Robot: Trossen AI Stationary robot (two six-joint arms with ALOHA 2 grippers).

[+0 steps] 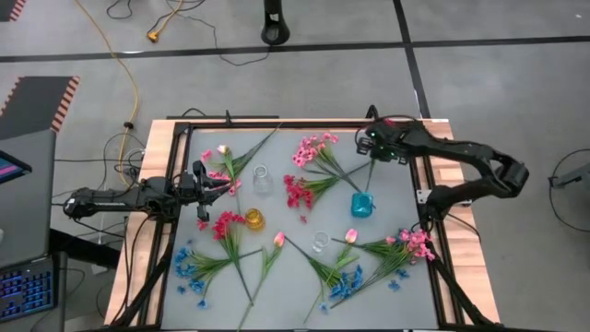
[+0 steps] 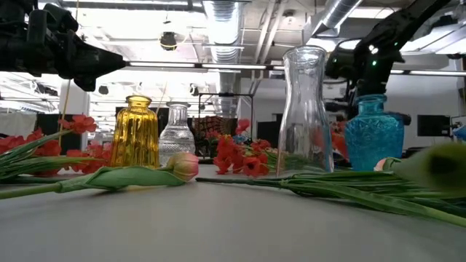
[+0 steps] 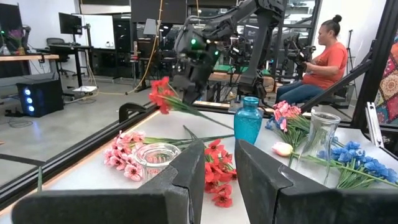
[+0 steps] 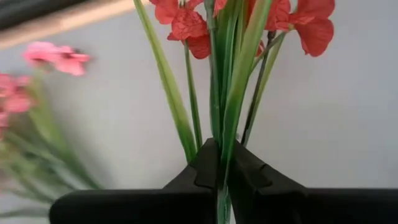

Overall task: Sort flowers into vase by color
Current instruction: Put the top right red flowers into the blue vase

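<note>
My right gripper [image 1: 373, 140] hangs over the table's far right part, shut on a red-blossomed flower sprig [image 3: 163, 96] whose green stem [image 1: 371, 171] slants down toward the teal vase [image 1: 361, 205]. Whether the stem's lower end touches the table or the vase, I cannot tell. A yellow vase [image 1: 253, 219] and two clear vases [image 1: 262, 178] [image 1: 320, 242] stand upright mid-table. Pink [image 1: 313, 152], red [image 1: 297, 189] and blue flowers [image 1: 189, 267] lie flat around them. My left gripper [image 3: 219, 162] waits at the left edge, open, with nothing between its fingers. My right gripper pinches the red sprig's bundle of green stems and leaves [image 4: 227, 124] between its two fingers, a short way below the blossoms. The fingers slant down from above. The blossoms [image 4: 186, 25] stick out past the fingertips, and the rest of the stem trails back below the fingers.
A black frame [image 1: 419, 175] rims the grey mat. More sprigs lie at the near right [image 1: 415, 244] and near middle [image 1: 346, 281], with two tulips [image 1: 278, 240] [image 1: 350, 235] between them. A person [image 3: 320, 59] sits beyond the table's right side.
</note>
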